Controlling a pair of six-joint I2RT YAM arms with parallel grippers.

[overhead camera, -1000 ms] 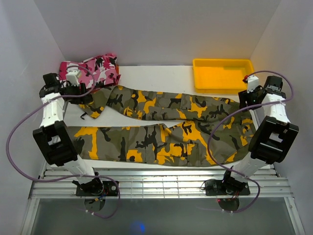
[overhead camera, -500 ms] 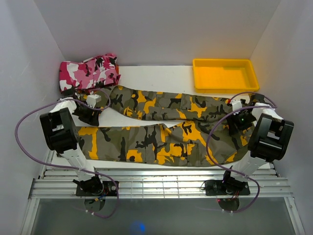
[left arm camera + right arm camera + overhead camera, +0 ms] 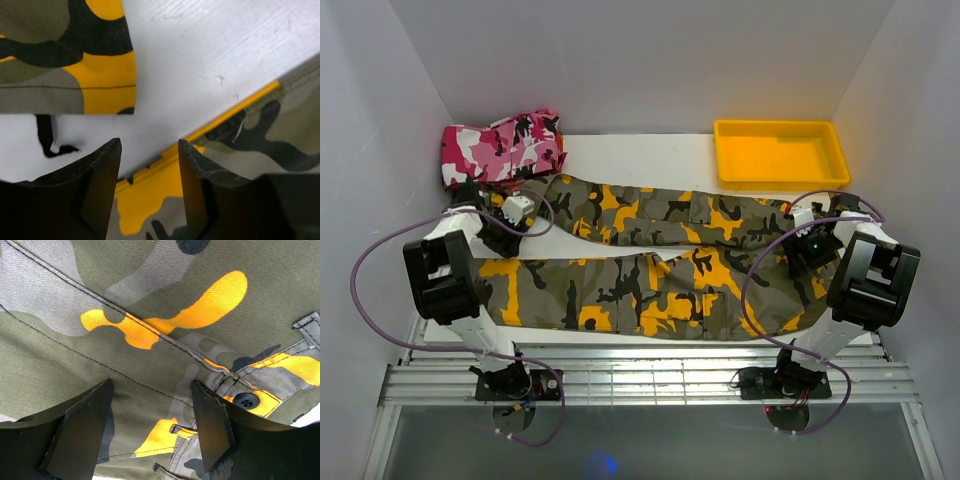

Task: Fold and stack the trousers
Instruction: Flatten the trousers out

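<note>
The top view looks down from high above the near edge over the whole counter. Both wrist views look down from very near at the trousers, which all three views share.

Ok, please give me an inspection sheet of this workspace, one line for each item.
Surface: white table, partly bare.
Job's things: trousers spread flat, legs apart, unfolded.
Clutter: pink camouflage garment far left; yellow tray far right, nothing seen inside.
Claws: left claw open over a leg hem; right claw open over the waistband; neither holds cloth.
Cables: purple cables loop from both arms; the right one crosses above the trousers.
Surroundings: white walls; metal rails at the near edge.
</note>
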